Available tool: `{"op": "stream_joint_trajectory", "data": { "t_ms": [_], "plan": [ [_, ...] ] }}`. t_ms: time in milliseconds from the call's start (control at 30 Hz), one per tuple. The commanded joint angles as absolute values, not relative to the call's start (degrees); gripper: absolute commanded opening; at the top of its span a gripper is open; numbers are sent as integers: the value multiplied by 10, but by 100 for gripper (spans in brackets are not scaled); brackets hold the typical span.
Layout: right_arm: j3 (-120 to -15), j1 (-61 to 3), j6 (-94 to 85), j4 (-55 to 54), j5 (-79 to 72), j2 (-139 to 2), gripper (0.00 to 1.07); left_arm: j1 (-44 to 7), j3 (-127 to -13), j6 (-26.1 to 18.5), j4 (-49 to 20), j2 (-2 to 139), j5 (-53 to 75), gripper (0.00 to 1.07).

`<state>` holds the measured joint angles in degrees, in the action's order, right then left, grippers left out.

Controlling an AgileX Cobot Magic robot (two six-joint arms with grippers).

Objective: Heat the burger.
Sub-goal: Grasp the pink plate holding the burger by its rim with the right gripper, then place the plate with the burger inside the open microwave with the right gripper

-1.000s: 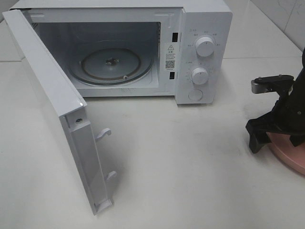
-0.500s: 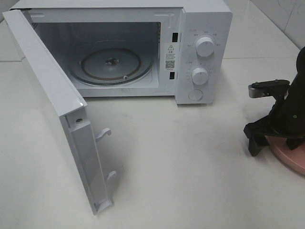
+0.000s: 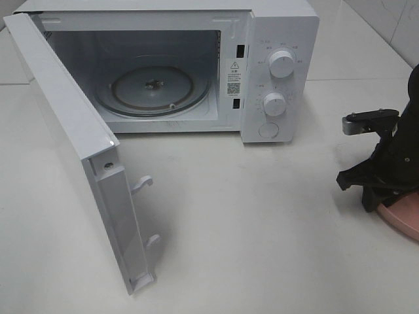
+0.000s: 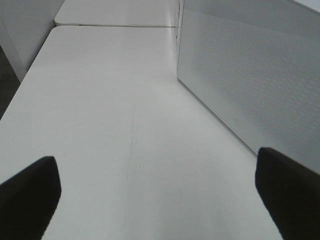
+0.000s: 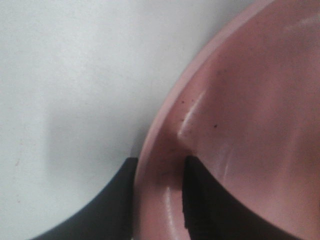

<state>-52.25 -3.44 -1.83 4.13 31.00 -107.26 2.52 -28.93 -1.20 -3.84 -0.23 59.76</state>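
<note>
Narrowed since a second ago, the right hand (image 5: 159,172) is now seen pinched on the rim of the pink plate (image 5: 250,100). One black finger (image 5: 112,205) is set outside the rim and the other inside. Earlier those fingers were spread wide over the plate's edge. And the burger? It cannot be made out in any view, so its look and place cannot be told. The left hand (image 4: 160,200) is held wide open, high over the white surface (image 4: 110,125), beside a perforated white panel (image 4: 250,75). Farther back, the microwave (image 3: 288,39) is found unchanged: door (image 3: 59,111) swung out, glass turntable (image 3: 154,88) seen inside, two white knobs (image 3: 281,64) on the panel.
</note>
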Motion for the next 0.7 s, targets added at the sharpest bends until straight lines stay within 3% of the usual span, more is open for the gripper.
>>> {"op": "stream_joint_trajectory", "data": {
  "t_ms": [33,133,700],
  "plan": [
    [-520,-32,-13,34,319,-1081,7,23,-289,-11,-37,-14,592,102],
    [-520,-32,-12,34,319,-1081,0,23,-289,-11,-37,-14,592,102],
    [-519,-53,108,135,368,-1051,0,23,-289,-11,-37,-14,592,102]
  ]
}}
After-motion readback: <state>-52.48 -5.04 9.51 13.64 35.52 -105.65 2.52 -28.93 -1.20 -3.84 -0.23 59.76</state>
